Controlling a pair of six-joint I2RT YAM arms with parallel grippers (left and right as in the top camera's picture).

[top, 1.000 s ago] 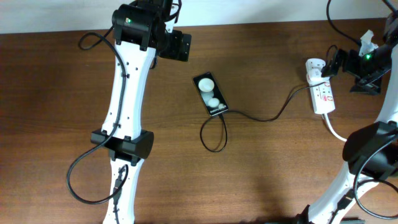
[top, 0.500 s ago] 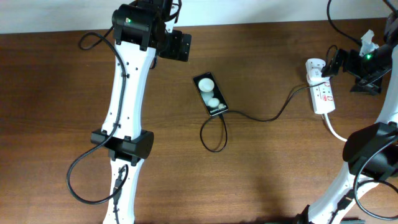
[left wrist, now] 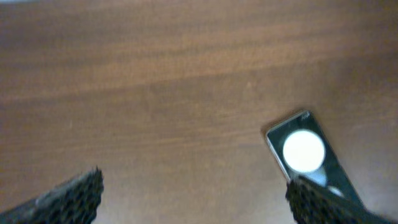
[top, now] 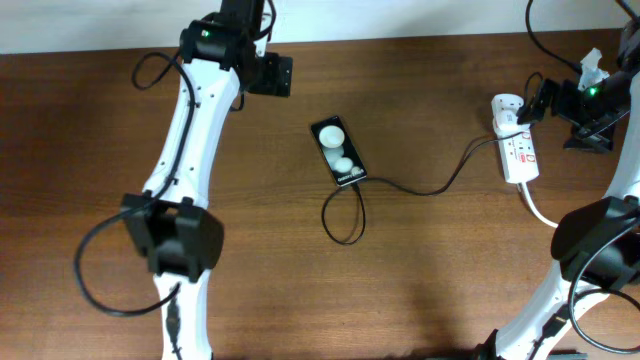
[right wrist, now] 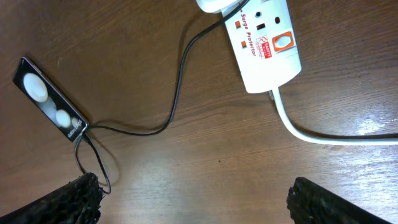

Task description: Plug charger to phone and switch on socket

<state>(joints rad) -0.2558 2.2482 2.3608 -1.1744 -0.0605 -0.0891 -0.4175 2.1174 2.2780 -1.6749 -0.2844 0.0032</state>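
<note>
The black phone [top: 339,151] with two white round patches lies mid-table; it also shows in the left wrist view [left wrist: 309,155] and right wrist view [right wrist: 50,101]. The thin black charger cable [top: 420,188] runs from the phone's lower end, loops, and leads to a white adapter [top: 507,108] on the white socket strip [top: 519,150], also seen in the right wrist view [right wrist: 267,46]. My left gripper [top: 272,75] is open and empty, up and left of the phone. My right gripper [top: 545,100] is open and empty, just right of the adapter.
The socket's thick white cord [top: 538,208] runs down and right toward the right arm's base; it also shows in the right wrist view [right wrist: 323,134]. The cable loop [top: 343,215] lies below the phone. The table's far edge runs along the top.
My left arm has swung: its elbow has moved left and down, and the gripper has shifted slightly left. The right arm, phone and cable have not moved.
</note>
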